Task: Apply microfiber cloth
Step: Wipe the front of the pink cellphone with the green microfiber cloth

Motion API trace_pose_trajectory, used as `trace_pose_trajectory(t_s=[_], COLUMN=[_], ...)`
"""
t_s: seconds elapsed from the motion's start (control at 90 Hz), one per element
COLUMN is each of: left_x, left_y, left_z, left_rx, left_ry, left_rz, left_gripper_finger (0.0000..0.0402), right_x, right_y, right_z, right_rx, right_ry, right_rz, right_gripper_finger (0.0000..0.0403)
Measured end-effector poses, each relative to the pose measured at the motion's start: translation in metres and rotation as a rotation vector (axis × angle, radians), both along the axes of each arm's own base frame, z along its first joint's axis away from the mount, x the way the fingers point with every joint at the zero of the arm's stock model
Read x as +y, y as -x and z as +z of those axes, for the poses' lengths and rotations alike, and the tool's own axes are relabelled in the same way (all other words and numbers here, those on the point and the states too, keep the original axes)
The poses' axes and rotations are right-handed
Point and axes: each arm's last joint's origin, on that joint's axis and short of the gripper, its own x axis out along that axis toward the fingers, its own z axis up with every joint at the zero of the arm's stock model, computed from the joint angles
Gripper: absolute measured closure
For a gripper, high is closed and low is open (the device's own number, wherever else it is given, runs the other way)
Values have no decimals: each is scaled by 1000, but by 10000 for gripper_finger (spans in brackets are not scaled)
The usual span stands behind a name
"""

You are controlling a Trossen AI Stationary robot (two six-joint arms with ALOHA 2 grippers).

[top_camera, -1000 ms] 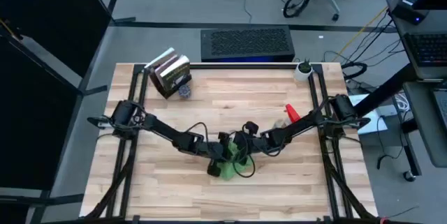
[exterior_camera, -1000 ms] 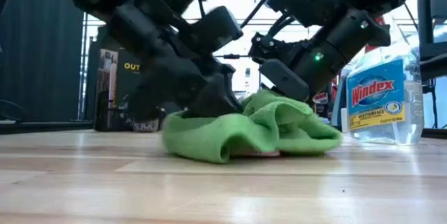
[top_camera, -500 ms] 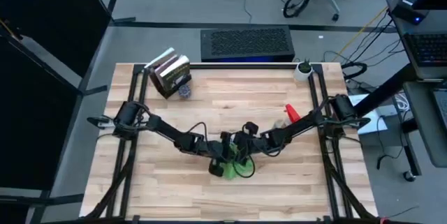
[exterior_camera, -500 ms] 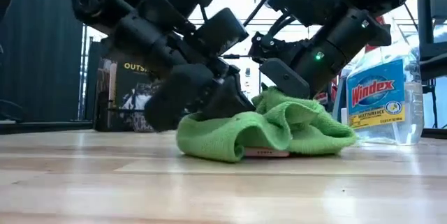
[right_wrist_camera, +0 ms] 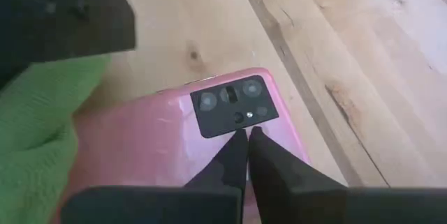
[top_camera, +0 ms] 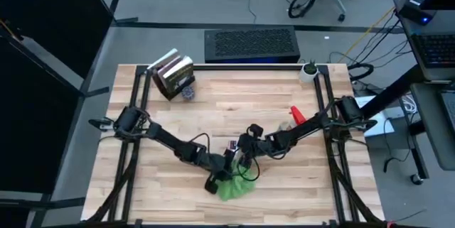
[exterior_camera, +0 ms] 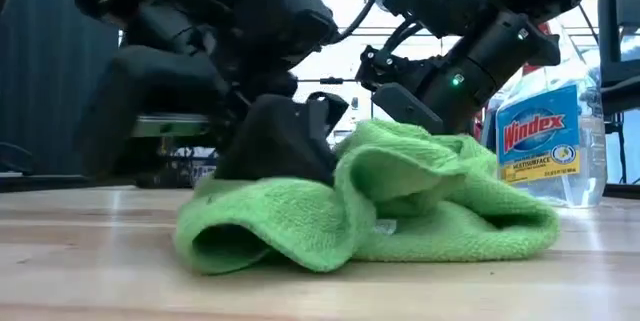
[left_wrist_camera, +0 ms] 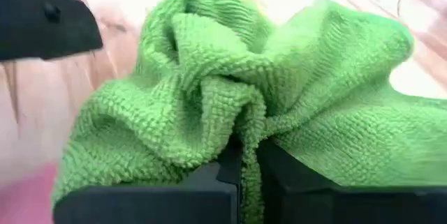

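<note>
Left gripper [left_wrist_camera: 248,172]: clamped on microfiber cloth [top_camera: 233,186], lower centre of high view.
Right gripper [right_wrist_camera: 246,155]: fingers together, tips on pink phone [right_wrist_camera: 174,137].

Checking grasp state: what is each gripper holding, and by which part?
The left gripper is shut on a bunched fold of the microfiber cloth. The right gripper is shut with its tips on the pink phone, holding nothing.

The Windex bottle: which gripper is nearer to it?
Right. The right gripper presses the pink phone just left of the Windex bottle; the left gripper, clamping the microfiber cloth, is farther.
</note>
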Motion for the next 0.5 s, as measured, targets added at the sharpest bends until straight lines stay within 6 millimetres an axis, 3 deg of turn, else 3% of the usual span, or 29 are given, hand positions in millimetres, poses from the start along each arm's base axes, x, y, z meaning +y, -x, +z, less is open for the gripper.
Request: trace_pose_trajectory(t_s=[0.133,0.289,0.433,0.5], left_x=[3,7,16,23], left_y=[7,30,56,66], left_z=[10,46,94,104], left_rx=[64,129,114,100], left_ry=[-22,-135,-224,-263], left_rz=[94,147,267,324], left_gripper_finger=[401,401,401,401], right_x=[0,-1,-1,-1], right_y=[0,0,0,0], right_z=[0,0,0,0], right_rx=[-1,-3,-2,-2], right_ry=[0,5,10,9], right_rz=[-2,-6,-1,-1], right_gripper_finger=[403,403,403,403])
